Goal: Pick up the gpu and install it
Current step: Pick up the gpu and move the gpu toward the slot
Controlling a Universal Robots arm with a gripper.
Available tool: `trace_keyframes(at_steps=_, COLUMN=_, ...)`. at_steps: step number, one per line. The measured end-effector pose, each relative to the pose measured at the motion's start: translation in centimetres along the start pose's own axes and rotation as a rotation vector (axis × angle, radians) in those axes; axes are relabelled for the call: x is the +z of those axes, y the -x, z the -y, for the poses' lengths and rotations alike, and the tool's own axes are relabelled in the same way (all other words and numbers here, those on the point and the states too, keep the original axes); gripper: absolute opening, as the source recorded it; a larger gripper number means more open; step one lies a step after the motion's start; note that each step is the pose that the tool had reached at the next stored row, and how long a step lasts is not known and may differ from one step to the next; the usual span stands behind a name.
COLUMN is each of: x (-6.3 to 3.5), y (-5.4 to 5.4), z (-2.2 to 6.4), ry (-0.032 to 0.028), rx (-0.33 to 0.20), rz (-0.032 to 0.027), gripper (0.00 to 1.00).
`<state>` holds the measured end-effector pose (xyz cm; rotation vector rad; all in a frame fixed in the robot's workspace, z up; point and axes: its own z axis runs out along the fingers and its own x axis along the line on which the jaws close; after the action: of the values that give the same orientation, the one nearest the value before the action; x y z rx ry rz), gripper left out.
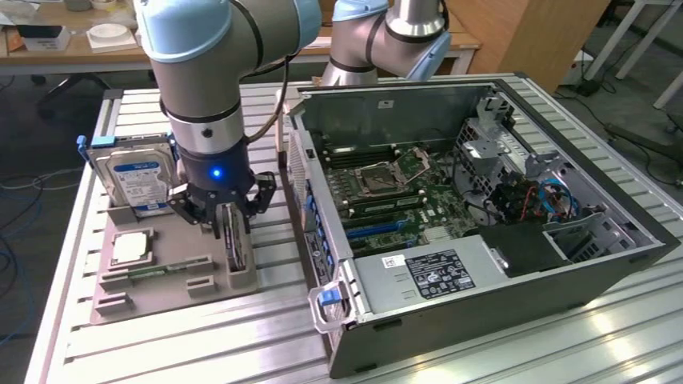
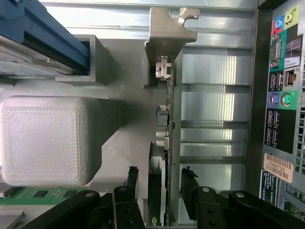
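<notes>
Black gpu (image 2: pixel 167 119) on edge in grey holder (image 1: pixel 120 302), silver bracket (image 2: pixel 170 28), gripper (image 1: pixel 226 218) spread astride it

Wooden desk (image 1: pixel 64 58) at rear, prob. a brown cabinet (image 1: pixel 529 36) beside, dark floor (image 1: pixel 32 136) w/ cables (image 1: pixel 19 182).

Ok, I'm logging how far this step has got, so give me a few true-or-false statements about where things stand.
1. The gpu is seated in the computer case. False: it stands on edge in the gray holder.
2. The jaws stand on either side of the gpu. True.
3. The hard drive lies flat on the table. False: it stands upright in the holder.
4. The case is open, its motherboard showing. True.
</notes>
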<state>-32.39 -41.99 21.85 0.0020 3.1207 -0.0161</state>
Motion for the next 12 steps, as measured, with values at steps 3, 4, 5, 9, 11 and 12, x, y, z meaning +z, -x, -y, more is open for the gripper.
trace_keyframes(at_steps=3, x=0.00, y=0.00, z=0.00, ry=0.0000, rx=0.000, rz=0.0000, gripper=0.49)
trace_keyframes(at_steps=4, x=0.00, y=0.00, z=0.00, ry=0.0000, rx=0.000, rz=0.0001, gripper=0.49)
trace_keyframes(at_steps=5, x=0.00, y=0.00, z=0.00, ry=0.0000, rx=0.000, rz=0.0001, gripper=0.49)
trace_keyframes(at_steps=9, x=0.01, y=0.00, z=0.00, ry=0.0001, rx=0.000, rz=0.0001, gripper=0.48)
trace_keyframes(at_steps=11, x=0.01, y=0.00, z=0.00, ry=0.0001, rx=0.000, rz=0.0001, gripper=0.41)
trace_keyframes(at_steps=12, x=0.01, y=0.00, z=0.00, ry=0.0001, rx=0.000, rz=0.0001, gripper=0.41)
